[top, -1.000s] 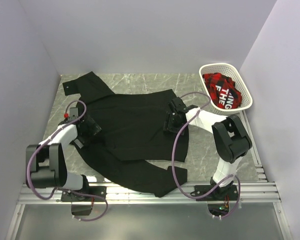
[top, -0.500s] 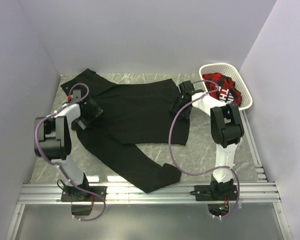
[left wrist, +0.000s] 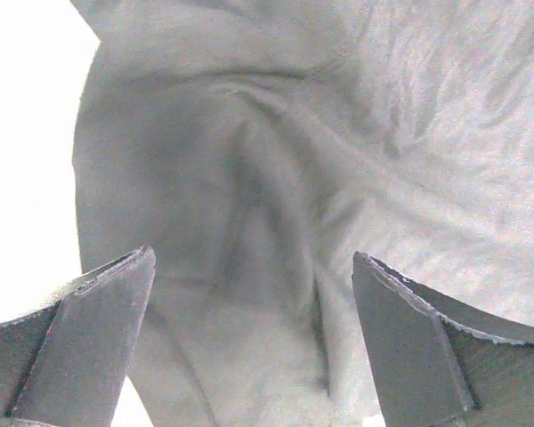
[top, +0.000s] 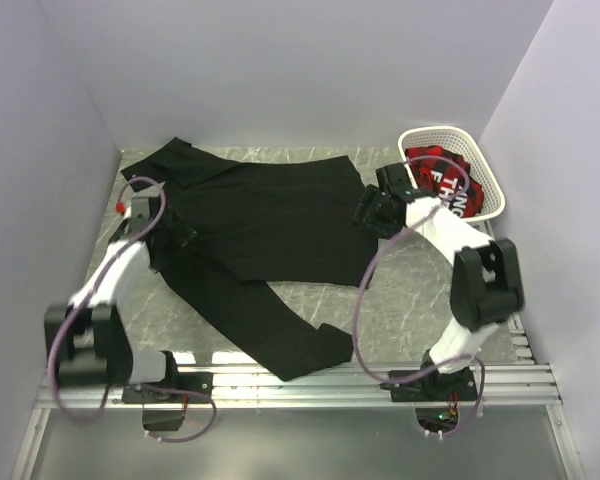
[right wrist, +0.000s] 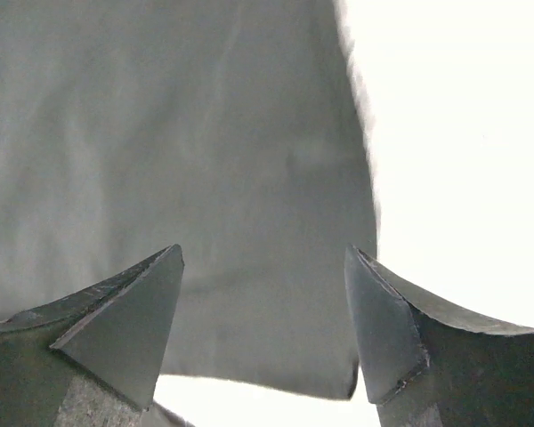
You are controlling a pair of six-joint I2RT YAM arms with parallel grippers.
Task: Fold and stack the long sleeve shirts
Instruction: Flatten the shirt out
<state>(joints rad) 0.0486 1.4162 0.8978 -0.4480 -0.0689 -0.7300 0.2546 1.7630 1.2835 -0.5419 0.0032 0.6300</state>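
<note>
Black long sleeve shirt (top: pixel 270 225) of soft cloth lies spread out on the grey marble table (top: pixel 410 290), just left of the white plastic basket (top: pixel 432 132). One sleeve trails rightward toward the near edge.

In the basket sits a red and black checked cloth (top: pixel 435 160) with big white letters. Only bits show, like "TH", so the word cannot be read.

A second ago the shirt was bunched up more in the middle. Now it lies flatter and farther back. The right gripper (top: pixel 368 213) has moved closer to the basket and sits at the shirt's edge nearest it. The left gripper (top: pixel 175 238) is at the shirt's far side from the basket.

Both wrist cameras show what the top camera cannot. The left fingers (left wrist: pixel 98 329) stand wide apart over wrinkled cloth, holding nothing. The right fingers (right wrist: pixel 125 329) are also apart, above a smooth corner of the shirt with bright table past it.
</note>
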